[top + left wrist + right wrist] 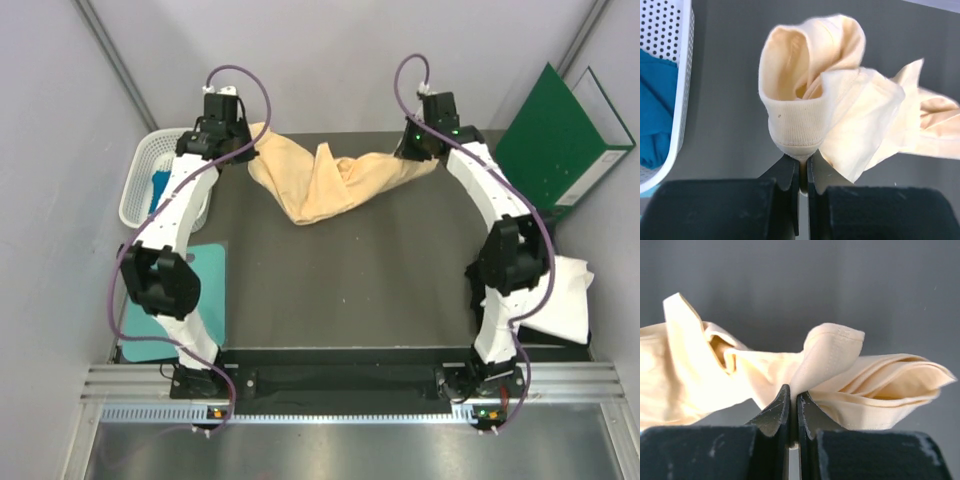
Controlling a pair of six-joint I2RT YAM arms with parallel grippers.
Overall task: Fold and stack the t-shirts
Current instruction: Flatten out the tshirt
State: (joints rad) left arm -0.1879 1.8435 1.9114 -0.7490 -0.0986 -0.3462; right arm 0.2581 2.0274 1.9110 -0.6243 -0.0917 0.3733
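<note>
Pinching opposite ends of the peach-yellow t-shirt (325,182), left gripper (803,162) and right gripper (793,399) both clamped on cloth, fabric sagging over the dark tabletop (350,290).

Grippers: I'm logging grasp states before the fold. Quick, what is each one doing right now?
Left gripper: closed on the peach t-shirt, at a ribbed edge.
Right gripper: closed on a hemmed edge of the peach t-shirt.

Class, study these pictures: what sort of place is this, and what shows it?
Probably a robot lab work cell: plain grey partition walls, an aluminium rail frame, and two bolted white-and-black robot arms holding a peach-yellow cloth t-shirt.
</note>
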